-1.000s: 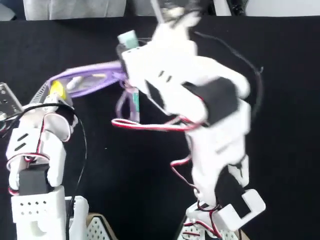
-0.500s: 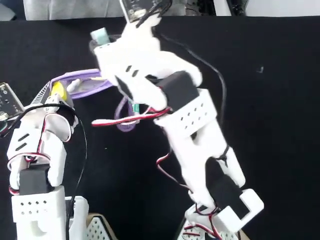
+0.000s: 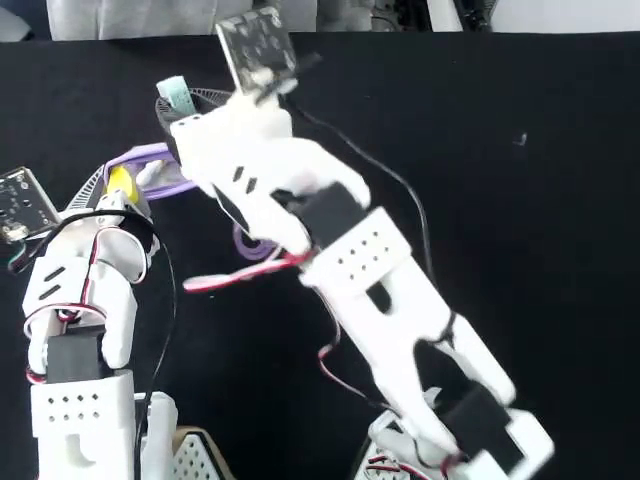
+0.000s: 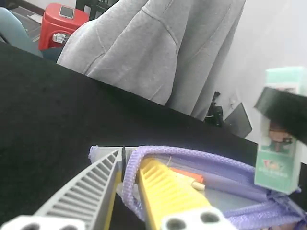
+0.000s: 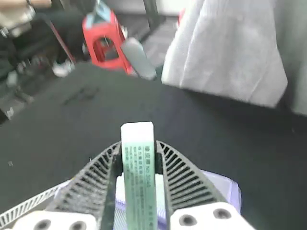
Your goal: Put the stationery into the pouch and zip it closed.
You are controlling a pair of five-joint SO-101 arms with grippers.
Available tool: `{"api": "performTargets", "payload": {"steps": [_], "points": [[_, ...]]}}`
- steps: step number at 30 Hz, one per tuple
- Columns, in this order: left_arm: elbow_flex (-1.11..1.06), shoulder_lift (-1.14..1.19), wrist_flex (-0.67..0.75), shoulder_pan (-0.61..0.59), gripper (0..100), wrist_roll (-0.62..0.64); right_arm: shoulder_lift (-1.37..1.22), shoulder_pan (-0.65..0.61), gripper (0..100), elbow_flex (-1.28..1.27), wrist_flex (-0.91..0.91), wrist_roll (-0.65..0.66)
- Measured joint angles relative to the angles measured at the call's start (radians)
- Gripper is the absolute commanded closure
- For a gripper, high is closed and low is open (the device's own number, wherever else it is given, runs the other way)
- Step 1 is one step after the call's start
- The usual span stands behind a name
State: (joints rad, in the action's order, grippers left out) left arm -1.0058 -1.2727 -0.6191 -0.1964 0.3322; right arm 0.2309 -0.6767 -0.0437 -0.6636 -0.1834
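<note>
**Green eraser arrives over the open pouch**

High view: within the last second the right gripper, clamped on the eraser, has swung left along the surface's far edge. It now hangs above the purple pouch near the far left corner.

Left wrist view: the left gripper pinches the pouch rim, holding its mouth open. What looks like an orange pencil lies inside.

Right wrist view: the eraser stands upright between the fingers, so release looks close. Zipping remains.
</note>
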Motion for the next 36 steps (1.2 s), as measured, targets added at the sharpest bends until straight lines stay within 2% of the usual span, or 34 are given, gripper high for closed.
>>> {"api": "performTargets", "payload": {"steps": [3,8,12,16,25,30,33,36], "points": [[0.0,0.0,0.006,0.0,97,-0.006,0.1,0.0,98.7,-0.203,0.201,0.0],[0.0,0.0,0.006,0.0,97,-0.006,0.245,0.0,98.7,-0.566,0.637,0.0],[0.0,0.0,0.006,0.0,97,-0.006,0.285,0.0,98.7,-0.753,0.925,0.091],[0.0,0.0,0.006,0.002,97,-0.006,0.293,-0.005,98.7,-0.833,1.031,0.163],[0.002,0.0,-0.015,0.002,97,-0.006,0.295,-0.005,98.7,-0.976,1.232,0.176],[0.008,0.0,-0.048,0.0,97,-0.006,0.195,-0.011,98.7,-0.991,1.378,0.178],[0.008,0.002,-0.048,-0.005,97,-0.006,0.109,-0.026,98.7,-0.991,1.488,0.242],[0.008,0.002,-0.049,-0.015,97,-0.003,0.034,-0.058,98.7,-0.991,1.597,0.373]]}}
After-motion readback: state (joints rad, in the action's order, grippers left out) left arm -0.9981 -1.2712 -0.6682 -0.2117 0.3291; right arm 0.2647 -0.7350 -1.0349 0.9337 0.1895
